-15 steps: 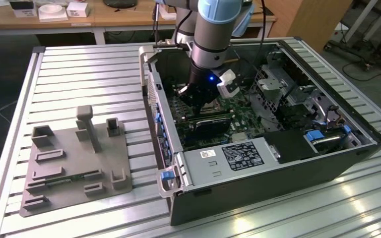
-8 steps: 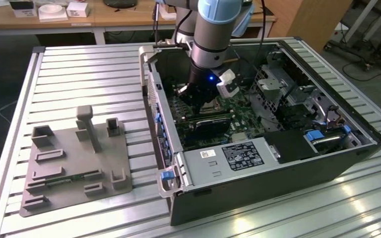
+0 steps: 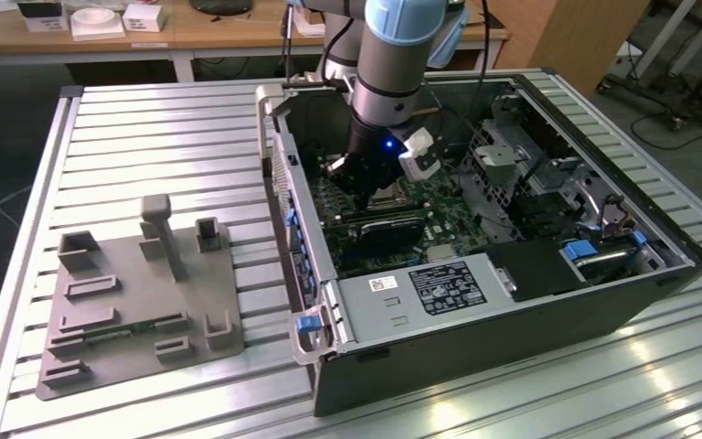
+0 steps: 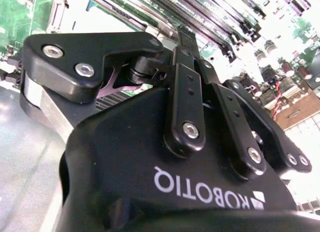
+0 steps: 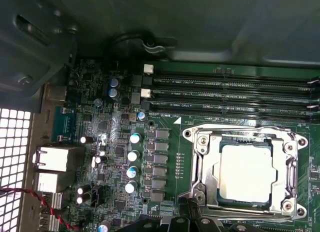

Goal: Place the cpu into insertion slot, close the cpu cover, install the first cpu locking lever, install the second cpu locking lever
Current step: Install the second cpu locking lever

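Hovering low inside the case (image 3: 643,274), gripper (image 3: 369,178) just above the slot (image 5: 247,169); finger spread hard to tell. Cpu (image 5: 246,173) seated in slot, cover (image 5: 205,164) down around it. Legible writing: ROBOTIQ on the gripper.

Cpu (image 5: 247,173): matt silvery-grey metal top. Cpu cover (image 5: 205,157): bright, smooth metal frame. Circuit board (image 5: 120,142): glossy green. Gripper (image 4: 200,122): smooth black plastic links, semi-gloss, steel screws. Desk (image 3: 156,137): ribbed brushed aluminium. Fixture (image 3: 138,302) at 9 o'clock: matt grey plastic
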Controlling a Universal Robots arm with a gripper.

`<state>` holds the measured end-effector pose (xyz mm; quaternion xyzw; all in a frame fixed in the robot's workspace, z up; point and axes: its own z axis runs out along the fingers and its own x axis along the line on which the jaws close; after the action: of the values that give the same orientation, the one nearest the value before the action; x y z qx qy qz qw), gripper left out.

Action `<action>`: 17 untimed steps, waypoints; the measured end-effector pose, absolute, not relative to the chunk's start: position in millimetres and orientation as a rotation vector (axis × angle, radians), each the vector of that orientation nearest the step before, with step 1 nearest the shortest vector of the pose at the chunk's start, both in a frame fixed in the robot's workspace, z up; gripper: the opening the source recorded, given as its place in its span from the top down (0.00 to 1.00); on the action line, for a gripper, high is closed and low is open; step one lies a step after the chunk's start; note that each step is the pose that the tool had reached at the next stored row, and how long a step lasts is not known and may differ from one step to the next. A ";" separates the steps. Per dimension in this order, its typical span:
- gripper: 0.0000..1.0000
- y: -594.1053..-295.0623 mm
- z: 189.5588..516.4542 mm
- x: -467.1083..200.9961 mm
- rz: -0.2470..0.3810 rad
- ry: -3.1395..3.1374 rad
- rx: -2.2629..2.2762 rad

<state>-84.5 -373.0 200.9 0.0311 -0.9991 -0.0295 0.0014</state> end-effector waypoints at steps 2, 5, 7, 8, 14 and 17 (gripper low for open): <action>0.90 -373.0 200.6 -84.5 -0.095 -3.136 0.098; 0.90 -373.1 199.7 -84.5 -0.100 -3.135 0.098; 0.90 -373.0 198.6 -84.4 -0.105 -3.136 0.098; 0.90 -373.0 198.1 -84.4 -0.108 -3.136 0.098; 0.90 -373.1 196.3 -84.4 -0.112 -3.134 0.098; 0.90 -373.1 196.0 -84.3 -0.100 -3.134 0.098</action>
<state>-84.3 -373.1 196.0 0.0313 -0.9990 -0.0318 0.0022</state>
